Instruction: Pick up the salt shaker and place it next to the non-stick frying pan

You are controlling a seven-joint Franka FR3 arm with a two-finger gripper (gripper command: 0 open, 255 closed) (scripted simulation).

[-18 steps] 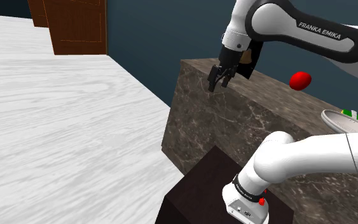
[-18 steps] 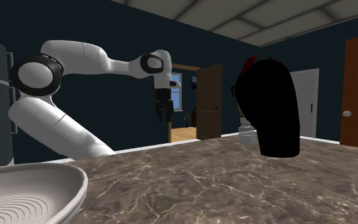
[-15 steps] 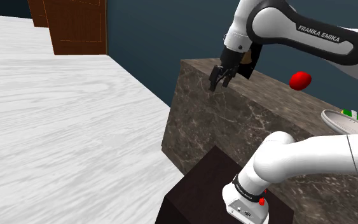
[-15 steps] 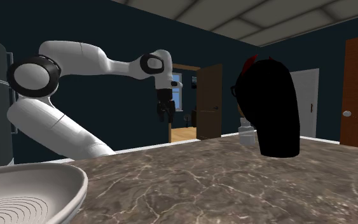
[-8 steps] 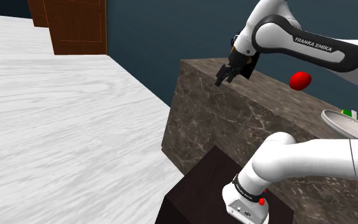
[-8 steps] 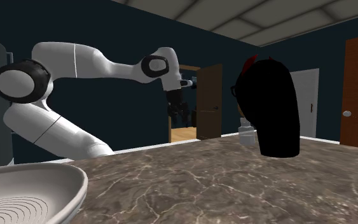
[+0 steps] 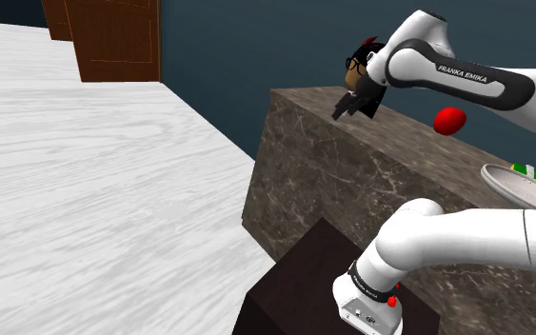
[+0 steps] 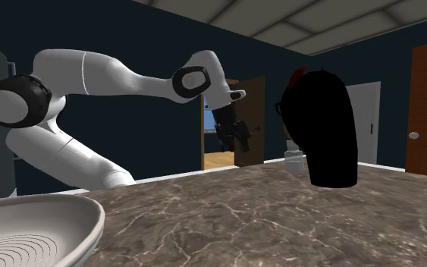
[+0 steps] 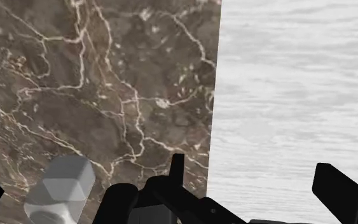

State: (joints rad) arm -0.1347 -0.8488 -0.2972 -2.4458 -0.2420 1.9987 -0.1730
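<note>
The salt shaker [image 9: 59, 190] is a grey faceted bottle standing on the brown marble counter [image 9: 95, 83], close beside my gripper's [image 9: 255, 186] fingers and not between them. The fingers stand apart with nothing in them. In the second exterior view the shaker [image 8: 293, 161] peeks out from behind a tall black object [image 8: 321, 129], and my open gripper [image 8: 230, 141] hangs in the air to that view's left of it. In the shoulder view the gripper [image 7: 342, 110] hovers over the counter's far corner. A shallow white ridged dish [image 8: 29, 227] sits at the near end.
A red rounded object [image 7: 448, 119] shows against the wall at the counter's back edge, between the gripper and the white dish [image 7: 518, 183], which holds something green. The counter's edge drops to a pale wood floor [image 7: 85, 190]. My dark stand [image 7: 304, 285] sits below.
The arm has swung the gripper from beyond the counter's corner in over the counter, toward the black object and the shaker, and tilted it. The fingers stayed open.
</note>
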